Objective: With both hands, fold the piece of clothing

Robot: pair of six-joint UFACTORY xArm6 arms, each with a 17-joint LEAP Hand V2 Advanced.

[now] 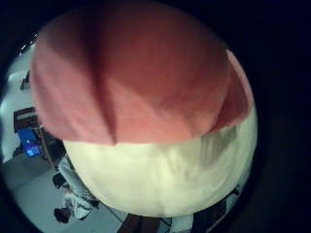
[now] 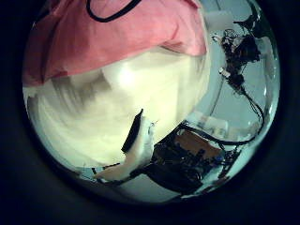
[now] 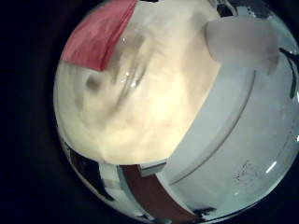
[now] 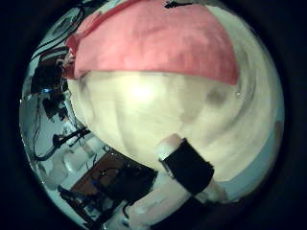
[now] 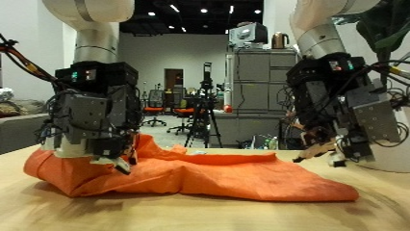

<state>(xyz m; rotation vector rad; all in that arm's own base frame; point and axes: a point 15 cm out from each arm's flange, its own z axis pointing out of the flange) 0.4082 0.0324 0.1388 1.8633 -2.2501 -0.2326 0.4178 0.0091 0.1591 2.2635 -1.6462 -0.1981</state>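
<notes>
An orange-red piece of clothing [image 5: 217, 178] lies stretched across the pale wooden table [image 5: 192, 217], bunched higher at the end under my left hand [image 5: 89, 120]. That hand hangs just above the bunched end with its fingers bent, the tips at the cloth. The cloth [image 1: 136, 68] fills much of its little finger side view. A bent finger [image 2: 136, 141] shows over bare table beside the cloth [image 2: 103, 37]. My right hand [image 5: 340, 111] hangs above the thin flat end, fingers relaxed and holding nothing. Its finger [image 4: 187, 168] is over bare table, apart from the cloth [image 4: 153, 43].
Bare table [image 5: 77, 212] runs in front of the cloth to the near edge. Behind the table stand a grey cabinet [image 5: 256, 91], office chairs and a tripod [image 5: 205, 106], all well away.
</notes>
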